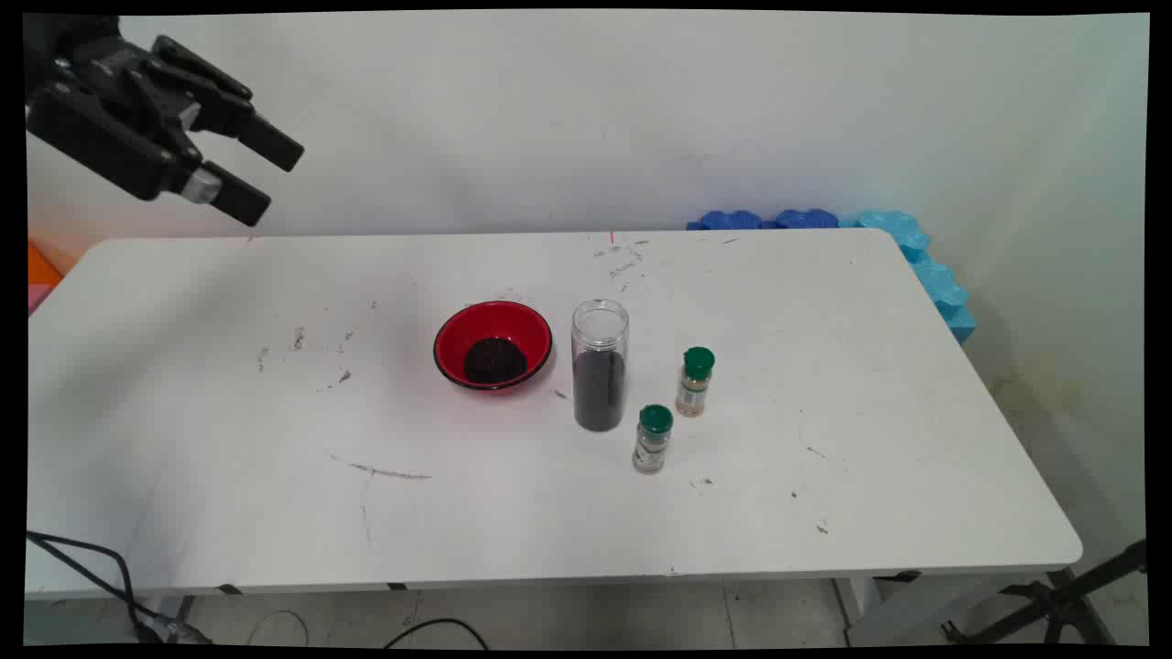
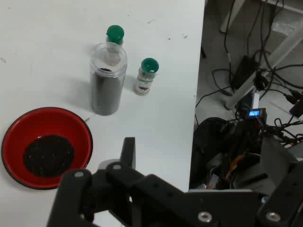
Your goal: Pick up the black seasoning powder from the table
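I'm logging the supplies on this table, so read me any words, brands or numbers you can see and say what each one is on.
No text can be read here.
Spice jar nearer the table's front edge: it has a label, too small to read.
Spice jar farther back: label too small and blurred to read.
Blue-lit display beside the table: lit, but no characters can be made out.
Clear canister and red bowl: no lettering visible.

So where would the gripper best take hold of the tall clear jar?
Probably around the jar's upper body, just below the open rim, coming in level from the near or left-front side. It stands upright and round, the bowl sits apart to its left, and a spice bottle crowds its right-front.
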You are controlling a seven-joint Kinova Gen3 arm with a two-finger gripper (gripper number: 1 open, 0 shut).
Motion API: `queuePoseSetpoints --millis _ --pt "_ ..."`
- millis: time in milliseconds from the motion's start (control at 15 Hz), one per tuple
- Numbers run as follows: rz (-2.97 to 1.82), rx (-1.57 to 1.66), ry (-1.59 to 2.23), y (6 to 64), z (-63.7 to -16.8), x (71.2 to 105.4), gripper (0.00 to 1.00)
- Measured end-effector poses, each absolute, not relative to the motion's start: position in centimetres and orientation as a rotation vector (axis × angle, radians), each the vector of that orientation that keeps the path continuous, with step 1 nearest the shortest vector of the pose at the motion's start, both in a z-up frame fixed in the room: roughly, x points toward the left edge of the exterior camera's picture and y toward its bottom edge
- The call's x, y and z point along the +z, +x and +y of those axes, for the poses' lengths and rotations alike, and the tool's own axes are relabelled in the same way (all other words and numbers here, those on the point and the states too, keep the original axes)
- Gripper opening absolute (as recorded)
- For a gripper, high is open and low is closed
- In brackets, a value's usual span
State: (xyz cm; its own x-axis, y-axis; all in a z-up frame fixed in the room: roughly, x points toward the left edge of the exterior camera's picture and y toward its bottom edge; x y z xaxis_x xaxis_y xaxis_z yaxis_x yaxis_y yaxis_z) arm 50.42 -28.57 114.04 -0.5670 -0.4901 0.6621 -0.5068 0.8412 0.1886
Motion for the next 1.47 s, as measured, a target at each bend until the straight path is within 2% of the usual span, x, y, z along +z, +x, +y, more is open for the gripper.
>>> queuePoseSetpoints --millis 667,1467 --pt "-2.282 0.062 0.758 48.8 -28.9 111.4 1.00" --pt "-2.257 0.168 0.771 44.8 -31.0 101.1 1.00"
